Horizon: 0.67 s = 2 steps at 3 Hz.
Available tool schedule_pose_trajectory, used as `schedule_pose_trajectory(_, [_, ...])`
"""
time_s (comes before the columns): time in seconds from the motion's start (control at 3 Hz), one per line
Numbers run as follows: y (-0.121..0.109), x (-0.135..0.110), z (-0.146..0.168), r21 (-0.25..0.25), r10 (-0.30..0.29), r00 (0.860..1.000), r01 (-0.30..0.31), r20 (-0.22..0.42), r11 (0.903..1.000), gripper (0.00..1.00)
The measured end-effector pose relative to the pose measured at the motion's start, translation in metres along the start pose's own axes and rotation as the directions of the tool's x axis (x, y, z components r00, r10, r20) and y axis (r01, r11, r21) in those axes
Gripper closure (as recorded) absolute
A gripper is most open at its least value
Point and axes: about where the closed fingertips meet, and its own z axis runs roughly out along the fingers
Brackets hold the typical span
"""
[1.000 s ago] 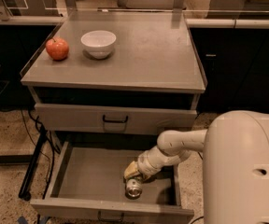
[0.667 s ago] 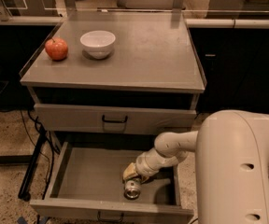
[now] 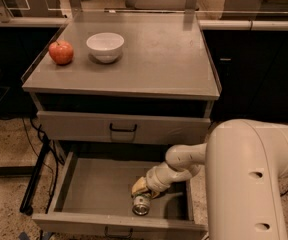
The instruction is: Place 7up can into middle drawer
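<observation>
The middle drawer (image 3: 91,189) is pulled open below the cabinet top, its grey floor showing. The 7up can (image 3: 141,204) lies on its side on the drawer floor near the front, one shiny end facing me. My gripper (image 3: 141,188) reaches down into the drawer from the right and sits right at the can's upper end, touching or nearly touching it. The white arm (image 3: 244,174) fills the lower right of the view.
The upper grey drawer (image 3: 123,128) with its black handle is shut. A red apple (image 3: 61,52) and a white bowl (image 3: 105,46) stand on the cabinet top at the back left. Cables hang left of the cabinet (image 3: 38,139).
The can and gripper have moved slightly down in the drawer. The arm's white body fills more of the lower right than one second ago.
</observation>
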Motion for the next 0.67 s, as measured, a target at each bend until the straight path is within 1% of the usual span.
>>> schedule_pose_trajectory(0.33, [-0.0009,0.0004,0.0008,0.0,0.006,1.0,-0.006,-0.002,1.0,1.0])
schedule_pose_trajectory(0.67, [-0.0009,0.0005,0.0008,0.0,0.006,1.0,-0.006,-0.002,1.0,0.86])
